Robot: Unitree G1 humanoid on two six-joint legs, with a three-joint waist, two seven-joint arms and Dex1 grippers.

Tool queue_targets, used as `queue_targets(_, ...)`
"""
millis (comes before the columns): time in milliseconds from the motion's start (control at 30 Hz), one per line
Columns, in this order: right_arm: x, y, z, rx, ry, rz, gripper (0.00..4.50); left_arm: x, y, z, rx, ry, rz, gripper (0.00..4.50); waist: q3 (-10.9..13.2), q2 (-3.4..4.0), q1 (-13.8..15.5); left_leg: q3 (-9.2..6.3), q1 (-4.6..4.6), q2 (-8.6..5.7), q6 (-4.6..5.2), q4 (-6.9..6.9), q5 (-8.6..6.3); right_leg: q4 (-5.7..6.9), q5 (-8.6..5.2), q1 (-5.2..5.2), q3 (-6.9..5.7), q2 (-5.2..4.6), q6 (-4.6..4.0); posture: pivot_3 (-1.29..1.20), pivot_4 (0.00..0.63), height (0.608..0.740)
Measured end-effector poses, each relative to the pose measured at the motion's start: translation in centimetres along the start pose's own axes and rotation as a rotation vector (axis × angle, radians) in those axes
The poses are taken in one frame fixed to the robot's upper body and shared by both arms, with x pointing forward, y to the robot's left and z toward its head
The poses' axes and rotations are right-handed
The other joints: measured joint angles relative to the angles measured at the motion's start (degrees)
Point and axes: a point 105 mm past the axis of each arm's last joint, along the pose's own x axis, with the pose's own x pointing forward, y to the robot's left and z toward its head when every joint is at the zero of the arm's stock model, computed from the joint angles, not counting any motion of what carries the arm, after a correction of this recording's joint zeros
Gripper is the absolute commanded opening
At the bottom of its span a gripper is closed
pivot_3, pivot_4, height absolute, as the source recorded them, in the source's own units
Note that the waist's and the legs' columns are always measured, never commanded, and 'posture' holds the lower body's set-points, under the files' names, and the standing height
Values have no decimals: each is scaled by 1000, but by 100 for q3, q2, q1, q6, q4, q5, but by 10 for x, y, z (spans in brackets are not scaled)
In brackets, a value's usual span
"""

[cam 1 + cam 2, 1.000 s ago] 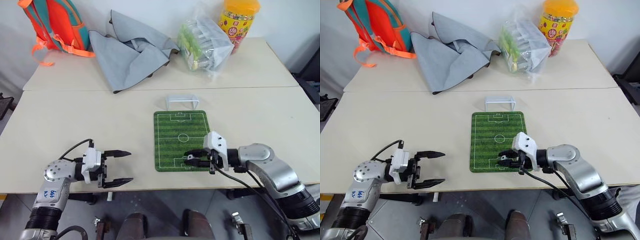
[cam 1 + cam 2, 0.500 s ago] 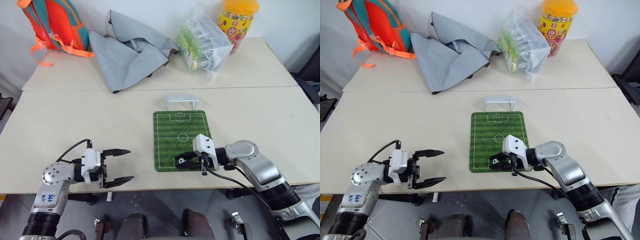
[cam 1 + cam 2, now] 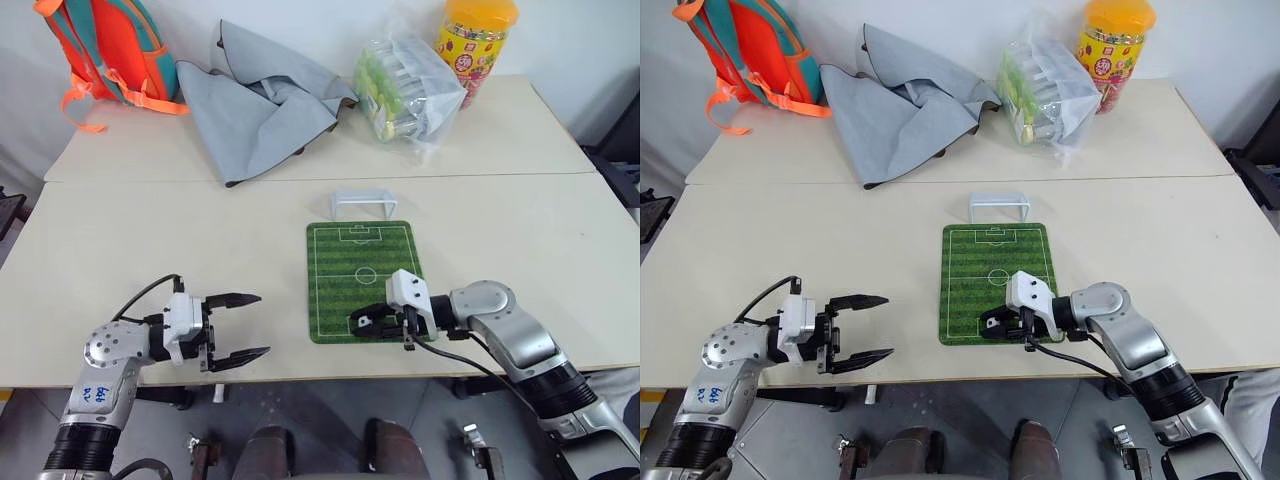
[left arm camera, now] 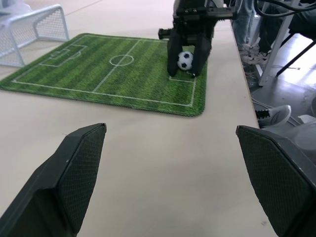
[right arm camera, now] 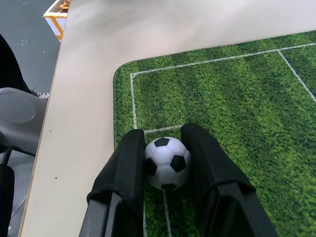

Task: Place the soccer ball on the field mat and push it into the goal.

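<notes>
Right wrist view: right gripper (image 5: pixel 165 148) jaws closed on the soccer ball (image 5: pixel 167 163), low over the field mat (image 5: pixel 256 113) near its near edge — contact unconfirmed. Advised: release gently so the ball stays put, then push straight toward the goal (image 3: pixel 363 202) at the far end. Head views mostly hide the ball. Left gripper (image 3: pixel 238 326) jaws wide over the tabletop (image 3: pixel 150 240).

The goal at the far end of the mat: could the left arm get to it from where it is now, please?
Probably yes: bare table lies between the open left gripper and the goal, though it's a long stretch.
</notes>
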Motion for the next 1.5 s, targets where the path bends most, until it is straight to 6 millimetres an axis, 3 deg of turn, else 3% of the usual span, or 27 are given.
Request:
queue_targets(300, -1, -1, 0, 6, 1, -4, 849, 1, 7, 1, 7, -5, 10, 4500, 0, 0, 0, 0, 0, 2, -1, 0, 0, 0, 0, 0, 0, 2, 0, 0, 150, 740)
queue_targets(533, -2, 4, -1, 12, 0, 17, 2976, 2, 10, 2, 21, -12, 15, 4500, 0, 0, 1, 0, 0, 3, -1, 4, 0, 1, 1, 1, 0, 3, -1, 0, 150, 740)
queue_targets(767, -5, 0, 1, 9, -6, 0, 2976, 1, 14, -1, 9, -11, 29, 4500, 0, 0, 1, 1, -1, 5, -2, 11, -1, 3, 2, 1, 0, 4, -3, 0, 150, 740)
queue_targets(933, -13, -7, 22, -51, -23, -20, 2976, 3, 15, 0, 22, -22, 31, 4500, 0, 0, 1, 0, -1, 9, -4, 11, -2, 3, 2, 1, 0, 9, -4, 0, 150, 740)
queue_targets(1133, -16, -1, 47, -86, -60, -4, 2976, 8, 19, -1, 25, -39, 35, 4500, 0, 0, 5, 0, -2, 10, -5, 12, -2, 2, 3, 1, 0, 10, -4, 0, 150, 740)
queue_targets(1267, -26, 8, 51, -70, -52, -27, 1689, 12, 21, -1, 27, -52, 24, 4500, 0, -1, 43, -2, -3, 9, -6, 11, -3, 0, 3, 1, -1, 10, -4, 0, 150, 740)
queue_targets(1433, -27, 29, 39, -7, -29, -29, 28, 13, 20, -3, 26, -53, 15, 4500, 2, -3, 38, -1, -3, 10, -7, 12, -5, 0, 3, 1, -1, 10, -4, 0, 150, 740)
queue_targets(1500, -25, 35, 39, 2, -33, -23, 28, 13, 19, -3, 29, -54, 11, 4500, 2, -3, 13, 1, -3, 10, -7, 15, -5, 0, 3, 1, 0, 10, -5, 0, 150, 740)
